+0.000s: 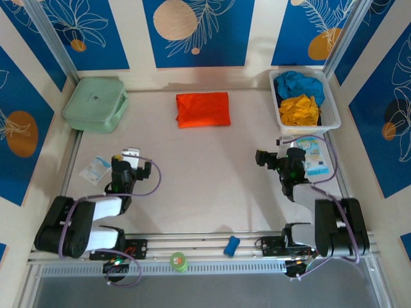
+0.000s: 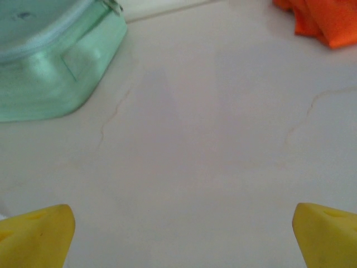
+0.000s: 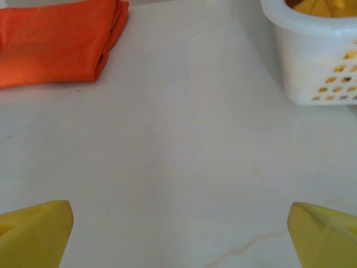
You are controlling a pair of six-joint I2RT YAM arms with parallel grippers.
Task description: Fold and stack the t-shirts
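Note:
A folded orange t-shirt (image 1: 203, 109) lies flat at the back middle of the table; its edge shows at the top right of the left wrist view (image 2: 321, 21) and its right part at the top left of the right wrist view (image 3: 56, 40). A crumpled yellow t-shirt (image 1: 299, 110) and a blue t-shirt (image 1: 297, 82) sit in the white basket (image 1: 331, 102). My left gripper (image 1: 130, 162) hovers near the left front, open, with bare table between its yellow fingertips (image 2: 36, 237). My right gripper (image 1: 273, 160) sits at the right, open over bare table, fingertips (image 3: 326, 234) wide apart.
A pale green case (image 1: 95, 104) stands at the back left, also in the left wrist view (image 2: 53, 61). Small packets lie beside each arm (image 1: 96, 168) (image 1: 316, 156). A blue object (image 1: 232, 245) and a green roll (image 1: 178, 260) rest on the front rail.

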